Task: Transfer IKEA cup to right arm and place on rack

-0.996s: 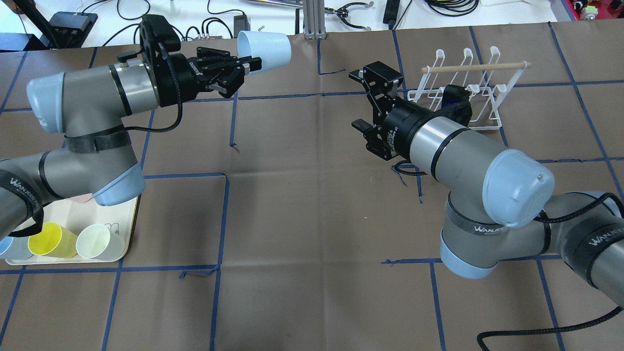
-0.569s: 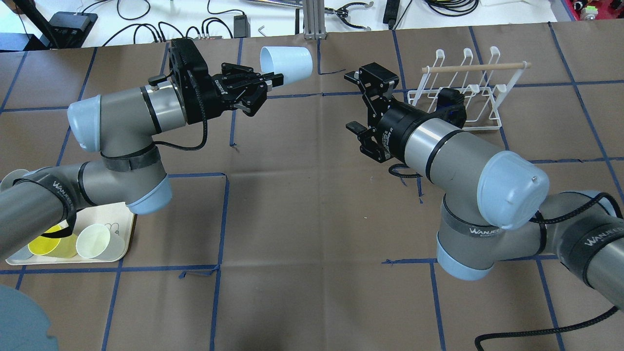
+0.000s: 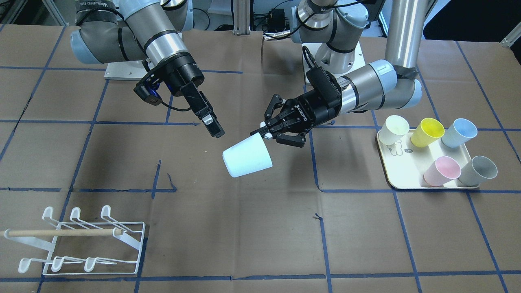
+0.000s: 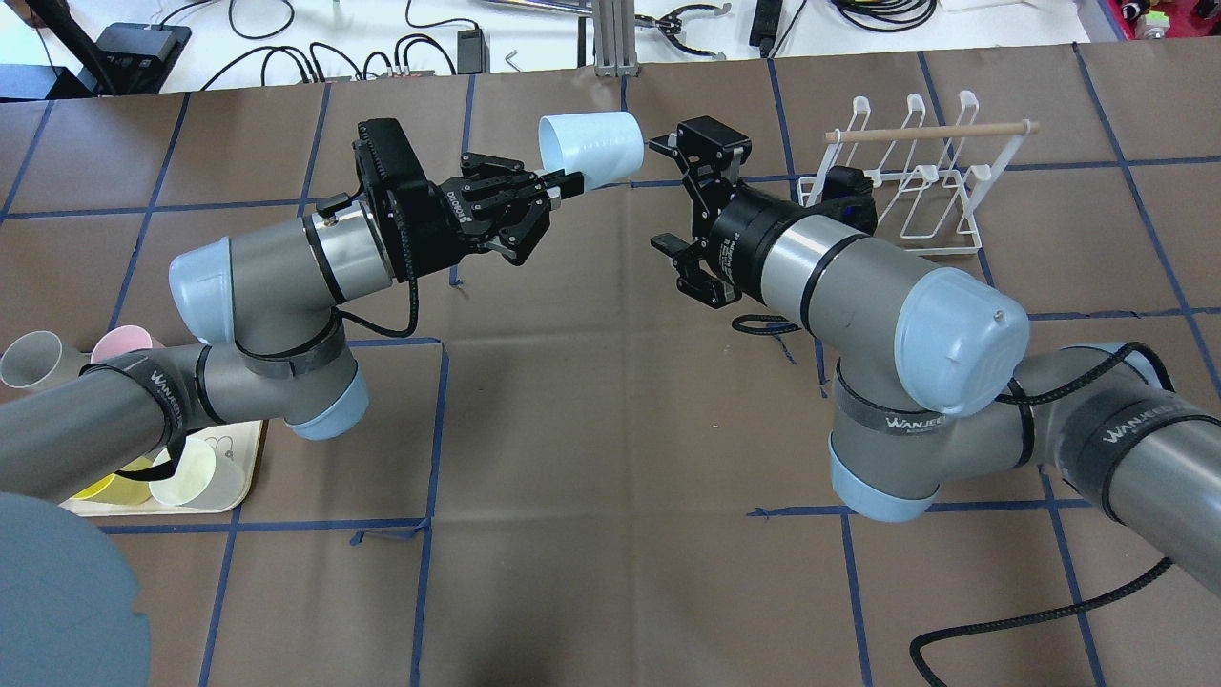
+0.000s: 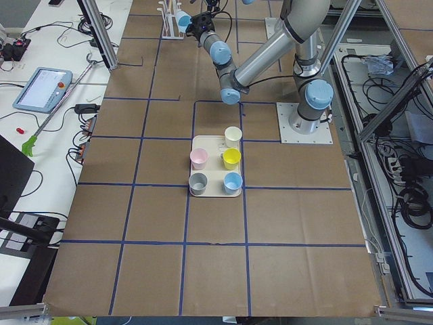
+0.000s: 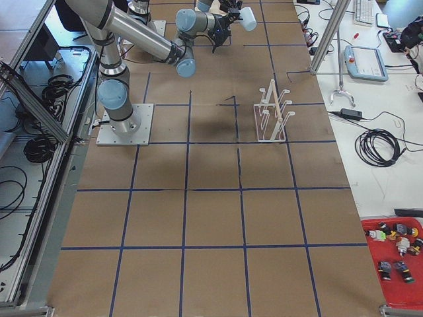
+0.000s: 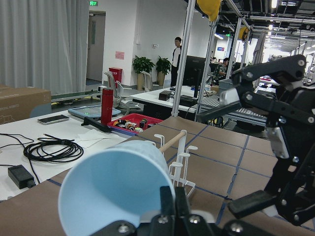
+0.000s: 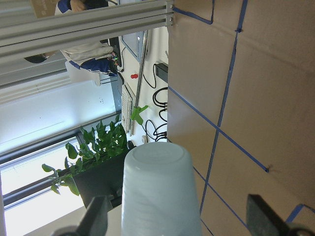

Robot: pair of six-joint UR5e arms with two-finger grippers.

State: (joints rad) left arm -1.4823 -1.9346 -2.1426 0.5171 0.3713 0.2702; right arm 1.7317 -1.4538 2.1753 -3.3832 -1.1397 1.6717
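The pale blue cup (image 4: 589,145) hangs in mid-air on its side. The left gripper (image 4: 563,181) is clenched on its rim, and its base points at the right gripper (image 4: 665,196), whose fingers are spread wide just short of the cup. To hand over cleanly, I judge the right should advance until both fingers flank the cup's body and clamp squarely. Only then should the left let go. The rack (image 4: 930,134) stands near, beyond the right arm.
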